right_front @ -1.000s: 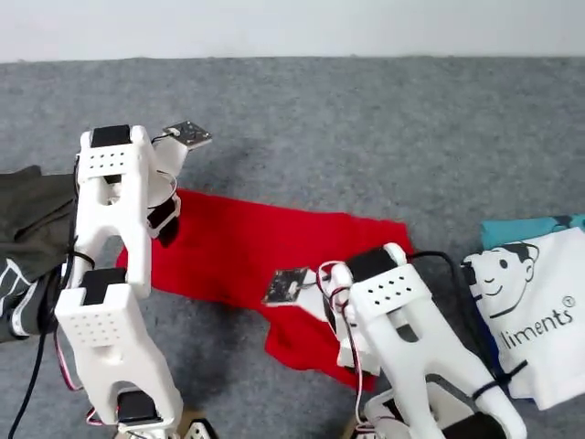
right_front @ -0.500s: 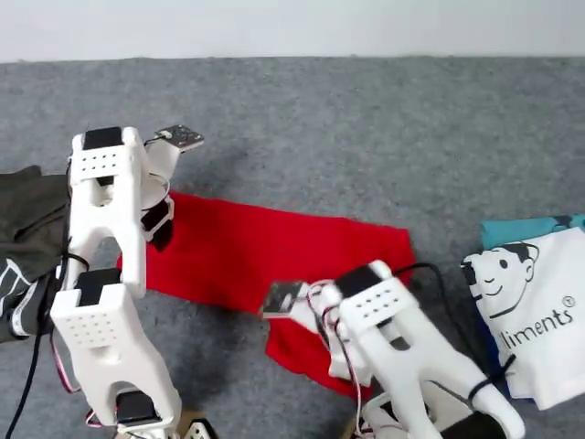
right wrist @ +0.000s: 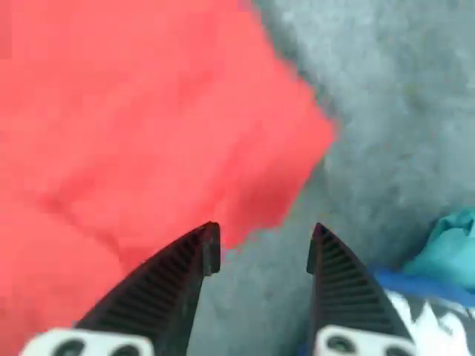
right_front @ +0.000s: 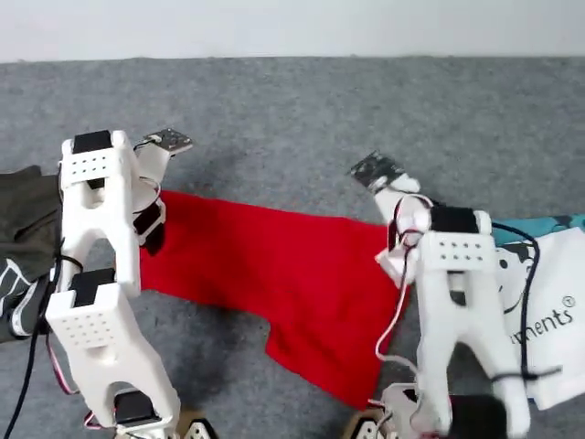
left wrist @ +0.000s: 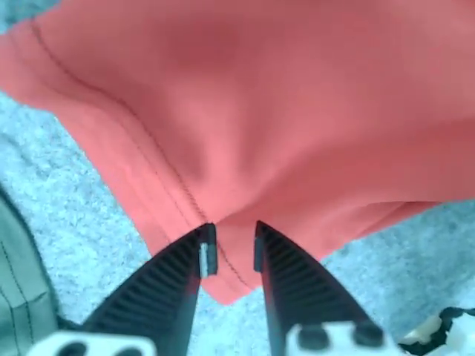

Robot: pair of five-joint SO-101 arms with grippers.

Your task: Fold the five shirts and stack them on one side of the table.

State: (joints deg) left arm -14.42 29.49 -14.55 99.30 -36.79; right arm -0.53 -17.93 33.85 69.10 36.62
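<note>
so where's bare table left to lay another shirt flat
Free: the wide grey table strip between the red shirt and the wall; a small patch between left arm and right arm. Crowded: dark shirt at left, white shirt on teal shirt at right.

Left arm (right_front: 102,229): white plastic, boxy links, and a neat grid of small holes on the flat panels.
Left motors (right_front: 93,143): black blocks tucked in at the joints.
Left wiring (right_front: 57,361): red, white and black strands running down the side.
Left camera board (right_front: 170,140): a small grey plate jutting off the wrist.
Left gripper (left wrist: 230,246): black ribbed fingers (left wrist: 167,285) on a white mount with round holes.
Right arm (right_front: 462,311): same white plastic, same dotted panel up top.
Right motor (right_front: 454,219): black.
Right wiring (right_front: 399,297): red and white strands, plus a black cable (right_front: 527,311).
Right camera board (right_front: 377,169): another grey plate.
Right gripper (right wrist: 263,248): black ridged fingers (right wrist: 174,285), white base with holes.
</note>
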